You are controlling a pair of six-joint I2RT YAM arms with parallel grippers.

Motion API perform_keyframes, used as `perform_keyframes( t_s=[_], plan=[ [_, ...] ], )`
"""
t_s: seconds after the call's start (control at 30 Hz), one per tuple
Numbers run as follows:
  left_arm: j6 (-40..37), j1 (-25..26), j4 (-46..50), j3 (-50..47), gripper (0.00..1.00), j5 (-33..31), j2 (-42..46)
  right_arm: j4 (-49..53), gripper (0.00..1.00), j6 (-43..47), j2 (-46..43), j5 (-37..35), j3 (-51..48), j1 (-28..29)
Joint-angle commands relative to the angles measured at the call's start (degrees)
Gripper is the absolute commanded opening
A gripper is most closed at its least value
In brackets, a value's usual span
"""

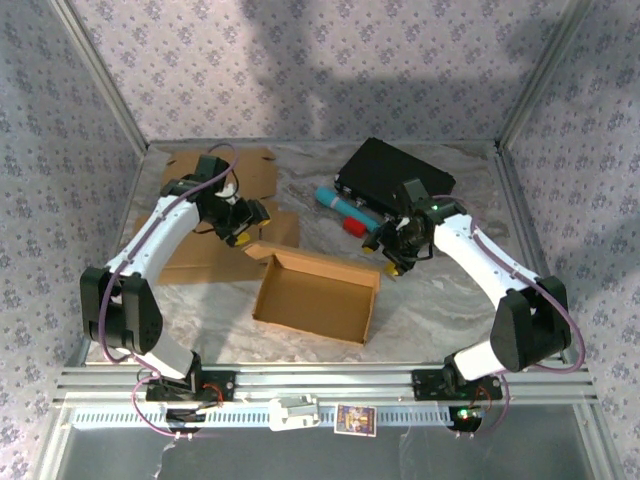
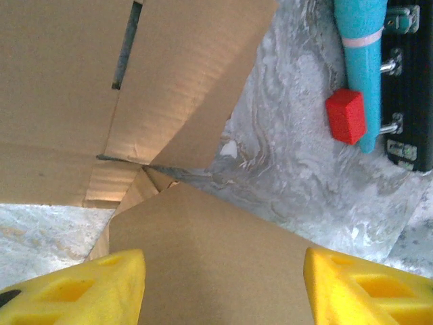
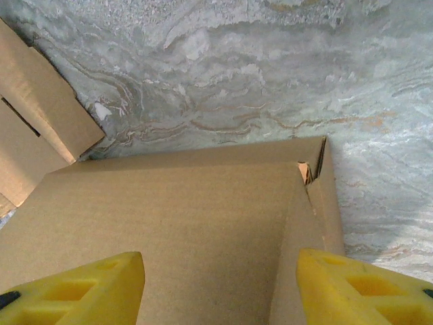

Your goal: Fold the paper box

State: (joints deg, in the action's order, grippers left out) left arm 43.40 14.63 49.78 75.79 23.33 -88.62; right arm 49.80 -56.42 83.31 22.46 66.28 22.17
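The left arm [image 1: 160, 225] rises from its base, bends at the elbow and reaches inward. The left gripper [image 1: 252, 225] [image 2: 223, 284] points downward with its yellow fingers [image 2: 81, 288] set wide apart. The right arm [image 1: 480, 255] mirrors this pose. The right gripper [image 1: 385, 252] [image 3: 220, 284] also points downward, its yellow fingers [image 3: 365, 284] likewise spread.

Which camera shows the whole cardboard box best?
The top external view: the whole cardboard box sits there as an open tray. The left wrist view shows one flat panel of the box, and the right wrist view a panel and one corner.
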Motion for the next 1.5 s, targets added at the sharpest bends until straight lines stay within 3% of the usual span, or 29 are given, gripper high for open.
perform_keyframes(
  t_s=[0.0,0.57,1.03,1.27,1.47],
  plan=[
    [-3.03,-0.97,5.28,0.15,0.63,-0.90,1.75,2.24,0.62,-1.97,-1.84,1.60,-0.62,0.24],
    [3.43,3.62,-0.77,-3.21,0.62,4.40,1.59,-1.81,0.63,-7.89,-3.50,4.60,-3.45,2.02],
    [8.94,6.14,-6.73,-8.20,0.51,5.06,4.13,-6.06,0.55,-10.64,-1.38,5.04,-3.02,3.40],
    [9.47,7.50,-12.70,-8.71,0.42,3.24,4.32,-4.82,0.50,-6.74,0.87,2.10,0.75,3.47],
    [9.69,8.83,-19.06,-15.09,0.39,0.85,8.10,-4.41,0.48,-1.55,0.98,-1.20,1.07,3.52]
  ],
)
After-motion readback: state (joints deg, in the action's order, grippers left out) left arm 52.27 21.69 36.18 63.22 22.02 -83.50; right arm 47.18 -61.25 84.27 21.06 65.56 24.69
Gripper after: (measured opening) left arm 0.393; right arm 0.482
